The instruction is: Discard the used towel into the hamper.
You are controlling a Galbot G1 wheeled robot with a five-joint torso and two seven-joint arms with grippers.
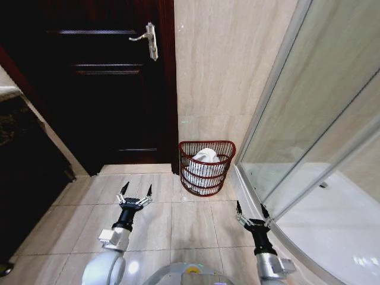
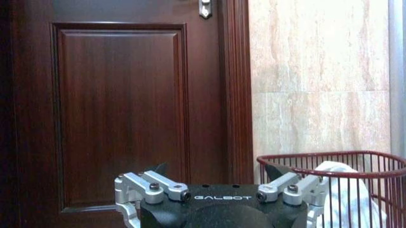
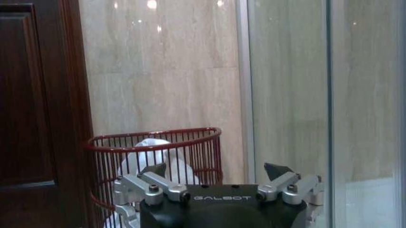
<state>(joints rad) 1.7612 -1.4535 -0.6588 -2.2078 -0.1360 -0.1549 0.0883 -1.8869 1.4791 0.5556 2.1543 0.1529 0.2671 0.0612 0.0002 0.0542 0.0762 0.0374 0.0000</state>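
Beige marble wall (image 1: 225, 71) and a dark wooden door (image 1: 101, 89) stand ahead of both my grippers, with a glass shower screen (image 1: 309, 130) beside my right one. Ahead between them, against the wall, sits the hamper (image 1: 206, 167), upright, its opening facing up. Inside it lies the towel (image 1: 205, 158), white, bunched, heaped toward the rim, so no clear long axis. My left gripper (image 1: 136, 191) and right gripper (image 1: 250, 209) hover well above the floor tiles (image 1: 190, 225), fingers spread, holding nothing. I judge the risk is nudging the light hamper or screen.

Likely bathroom — glass shower enclosure (image 1: 309, 136), tiles.
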